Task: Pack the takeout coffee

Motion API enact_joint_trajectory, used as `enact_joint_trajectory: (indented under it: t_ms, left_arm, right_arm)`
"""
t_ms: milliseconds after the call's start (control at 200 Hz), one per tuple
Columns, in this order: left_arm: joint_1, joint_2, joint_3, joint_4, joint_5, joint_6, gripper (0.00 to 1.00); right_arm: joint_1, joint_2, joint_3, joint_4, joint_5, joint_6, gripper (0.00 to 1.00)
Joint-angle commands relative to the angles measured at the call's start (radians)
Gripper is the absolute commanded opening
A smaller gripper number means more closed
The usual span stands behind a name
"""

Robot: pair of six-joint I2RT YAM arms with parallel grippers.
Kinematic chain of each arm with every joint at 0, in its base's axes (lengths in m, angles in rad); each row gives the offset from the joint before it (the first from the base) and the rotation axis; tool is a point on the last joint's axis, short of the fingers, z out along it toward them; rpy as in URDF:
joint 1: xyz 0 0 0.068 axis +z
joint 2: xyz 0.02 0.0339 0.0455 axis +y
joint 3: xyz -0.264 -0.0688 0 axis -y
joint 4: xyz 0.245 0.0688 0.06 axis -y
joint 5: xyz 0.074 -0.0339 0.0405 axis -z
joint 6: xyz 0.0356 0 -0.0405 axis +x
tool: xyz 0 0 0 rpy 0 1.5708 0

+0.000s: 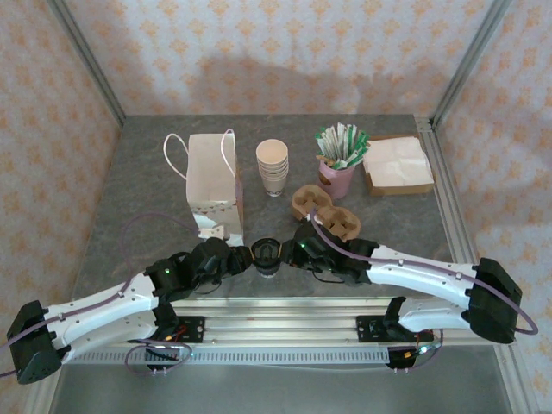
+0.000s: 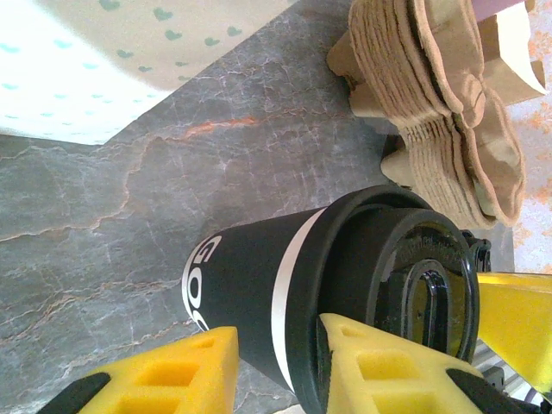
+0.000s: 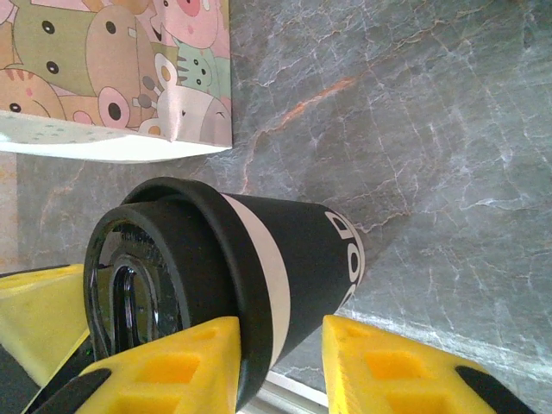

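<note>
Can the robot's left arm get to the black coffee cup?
Probably yes. The left gripper sits right beside the coffee cup, and its yellow fingers are close against the cup's side with nothing between them. The right gripper crowds the cup's other side, but it doesn't look to block the left one.

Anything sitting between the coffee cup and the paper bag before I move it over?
Nothing visible: bare table lies between the coffee cup and the paper bag. The stacked cup carriers sit off to the cup's other side.
</note>
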Motion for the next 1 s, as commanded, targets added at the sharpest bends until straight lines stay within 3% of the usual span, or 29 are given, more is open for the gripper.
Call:
enact_joint_trajectory:
  t_ms: [0, 996]
  left_arm:
    - [-0.007, 0.017, -0.033, -0.001, -0.018, 0.0, 0.3]
    - [-0.007, 0.136, -0.121, 0.017, 0.018, 0.025, 0.22]
  right_arm:
    - [-0.006, 0.027, -0.016, 0.011, 0.001, 0.011, 0.3]
    - [0.043, 0.092, -0.254, 0.089, -0.025, 0.135, 0.2]
